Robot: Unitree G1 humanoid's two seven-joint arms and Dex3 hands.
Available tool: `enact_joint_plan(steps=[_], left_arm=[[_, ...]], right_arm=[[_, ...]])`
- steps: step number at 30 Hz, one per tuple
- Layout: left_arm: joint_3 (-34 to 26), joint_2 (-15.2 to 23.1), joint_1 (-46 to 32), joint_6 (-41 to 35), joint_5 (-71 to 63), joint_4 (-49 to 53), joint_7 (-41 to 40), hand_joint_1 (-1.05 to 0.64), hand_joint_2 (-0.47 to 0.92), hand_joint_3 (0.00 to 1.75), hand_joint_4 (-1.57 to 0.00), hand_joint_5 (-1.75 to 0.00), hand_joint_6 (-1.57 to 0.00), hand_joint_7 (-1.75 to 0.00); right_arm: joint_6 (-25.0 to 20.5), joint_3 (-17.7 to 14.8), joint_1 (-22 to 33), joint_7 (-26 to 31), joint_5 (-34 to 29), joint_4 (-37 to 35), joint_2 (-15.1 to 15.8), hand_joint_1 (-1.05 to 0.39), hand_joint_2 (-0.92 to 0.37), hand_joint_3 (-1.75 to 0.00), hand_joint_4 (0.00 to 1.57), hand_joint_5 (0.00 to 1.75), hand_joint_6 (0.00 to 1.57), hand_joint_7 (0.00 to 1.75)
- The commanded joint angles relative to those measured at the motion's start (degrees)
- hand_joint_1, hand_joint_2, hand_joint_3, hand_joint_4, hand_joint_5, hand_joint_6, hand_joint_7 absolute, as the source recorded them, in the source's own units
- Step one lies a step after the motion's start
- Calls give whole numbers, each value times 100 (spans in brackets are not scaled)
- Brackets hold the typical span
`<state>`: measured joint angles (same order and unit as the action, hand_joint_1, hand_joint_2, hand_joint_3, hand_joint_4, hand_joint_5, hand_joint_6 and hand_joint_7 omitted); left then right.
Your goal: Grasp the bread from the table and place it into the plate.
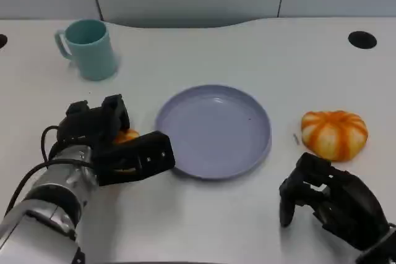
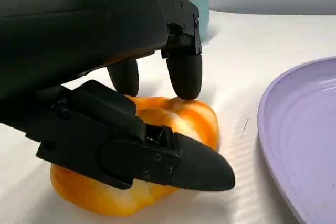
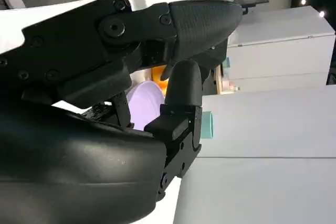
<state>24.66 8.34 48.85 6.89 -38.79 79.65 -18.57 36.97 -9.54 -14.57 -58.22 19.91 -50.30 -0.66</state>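
Your left hand [image 1: 114, 143] is around the bread [image 2: 157, 150] beside the plate [image 1: 213, 131], right hand [image 1: 325, 199] curled on nothing

No readable text, label, brand, number or sign shows on anything in these views

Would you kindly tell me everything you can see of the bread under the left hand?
The bread is a rounded, glossy bun, orange streaked with paler yellow. It lies on the white table, just left of the lilac plate and apart from it. The left hand is around it: fingers touch its top, another crosses its front.
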Motion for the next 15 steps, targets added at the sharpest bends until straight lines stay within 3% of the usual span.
enact_joint_plan(steps=[1,2,4,6,9,11,12,15], left_arm=[[93,-1,-206,29,-131,47,-358,-105,16,113,-59,-175,0,-175],[131,2,-199,12,-168,51,-390,-105,-4,147,-64,-175,-9,-175],[179,6,-183,-18,-211,59,-395,-105,-14,166,-66,-175,-20,-175],[235,11,-169,-44,-284,64,-378,-105,-14,158,-73,-175,-58,-169],[312,11,-166,-72,-350,67,-359,-105,-5,147,-90,-170,-93,-148],[325,11,-170,-71,-352,66,-343,-105,-5,145,-95,-165,-100,-141],[318,12,-177,-61,-338,64,-334,-105,6,136,-106,-160,-108,-137],[281,21,-189,-4,-289,59,-318,-105,19,123,-116,-155,-117,-131]], right_arm=[[-1,-7,98,21,54,112,66,-69,-92,-33,58,175,43,141],[-18,0,105,44,41,124,70,-69,-92,-33,58,175,44,141],[-93,2,120,34,63,157,73,-70,-92,-32,58,175,44,141],[-18,-7,113,-16,77,141,69,-69,-92,-33,58,175,43,141],[45,16,148,74,-8,183,89,-71,-92,-34,58,175,43,141],[66,14,151,40,15,185,84,-71,-92,-34,58,175,43,141],[75,11,150,14,36,181,80,-70,-92,-35,58,175,43,142],[47,9,160,16,51,195,74,-69,-92,-35,59,175,43,143]])
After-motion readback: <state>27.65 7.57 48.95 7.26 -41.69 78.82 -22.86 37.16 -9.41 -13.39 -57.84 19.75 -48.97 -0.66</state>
